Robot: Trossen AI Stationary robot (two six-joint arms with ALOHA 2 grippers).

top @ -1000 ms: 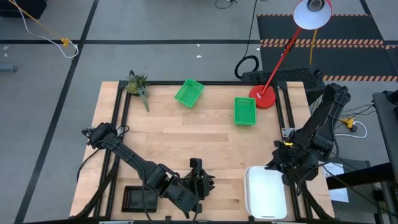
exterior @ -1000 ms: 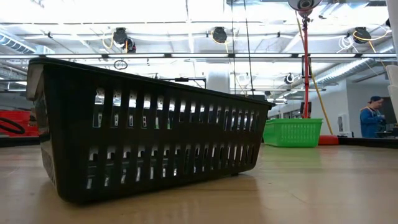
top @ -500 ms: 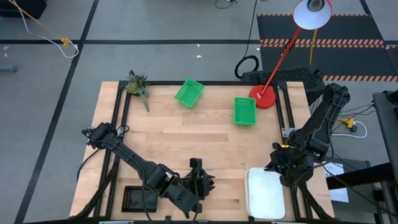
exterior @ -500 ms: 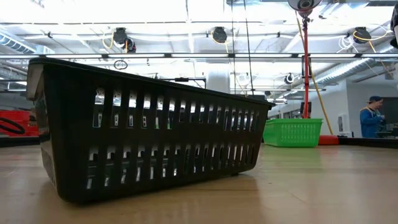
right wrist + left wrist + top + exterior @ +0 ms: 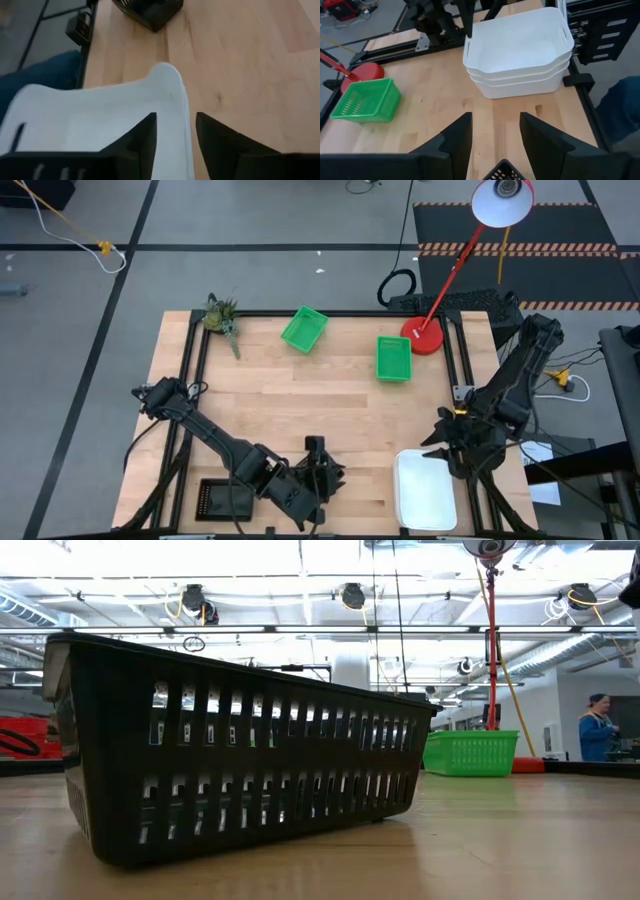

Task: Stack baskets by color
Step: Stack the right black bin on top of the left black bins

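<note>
A black basket (image 5: 240, 755) sat tilted on the wooden table (image 5: 500, 840), filling the near left. A green basket (image 5: 471, 753) stood farther back, with a red lamp pole (image 5: 491, 660) rising behind it. A person (image 5: 598, 730) stood at far right. The jaws of both grippers were in the wrist views.

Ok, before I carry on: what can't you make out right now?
- Black pile, high view: the left arm covers part of it, so the count is unclear.
- Black basket, low view: it fills the near table and hides what is behind it.
- Black rim, left wrist view: cut off by the bottom edge, so it is unclear whether the left hand holds it.
</note>
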